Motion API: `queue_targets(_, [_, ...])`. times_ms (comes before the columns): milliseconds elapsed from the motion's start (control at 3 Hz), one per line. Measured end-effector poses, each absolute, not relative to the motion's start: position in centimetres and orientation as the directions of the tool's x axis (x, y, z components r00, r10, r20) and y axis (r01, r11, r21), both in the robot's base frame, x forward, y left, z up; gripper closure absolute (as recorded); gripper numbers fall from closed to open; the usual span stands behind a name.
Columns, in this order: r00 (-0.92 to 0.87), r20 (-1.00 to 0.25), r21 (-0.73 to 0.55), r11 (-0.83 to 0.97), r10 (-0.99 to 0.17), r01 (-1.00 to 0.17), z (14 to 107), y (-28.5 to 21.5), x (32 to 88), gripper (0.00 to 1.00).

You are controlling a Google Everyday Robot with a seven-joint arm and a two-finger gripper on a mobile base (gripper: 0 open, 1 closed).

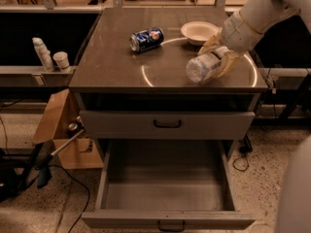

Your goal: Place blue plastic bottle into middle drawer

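Note:
The blue plastic bottle (pixel 204 67), clear with a pale label, lies on its side over the right part of the cabinet top, its base toward the camera. My gripper (pixel 219 57) is shut on the bottle, its yellowish fingers (pixel 231 61) wrapped around the cap end. The arm comes in from the upper right. The middle drawer (pixel 167 218) is pulled wide open below, grey, empty inside, with a small black handle on its front.
A blue soda can (pixel 146 39) lies on the cabinet top, a white bowl (pixel 199 32) behind the bottle. The upper handled drawer (pixel 167 124) is shut. A cardboard box (pixel 56 125) and cables lie at the left; white containers (pixel 48 56) stand on a left shelf.

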State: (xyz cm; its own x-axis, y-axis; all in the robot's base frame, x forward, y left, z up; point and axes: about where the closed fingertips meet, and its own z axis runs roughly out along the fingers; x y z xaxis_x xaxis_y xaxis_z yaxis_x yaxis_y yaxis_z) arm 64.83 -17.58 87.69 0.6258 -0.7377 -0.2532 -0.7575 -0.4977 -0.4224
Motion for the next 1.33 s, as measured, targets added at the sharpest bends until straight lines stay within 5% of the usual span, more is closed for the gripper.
queue_targets(1333, [0.674, -0.350, -0.465, -0.503, -0.651, -0.728, 86.2, -13.2, 56.6, 1.00])
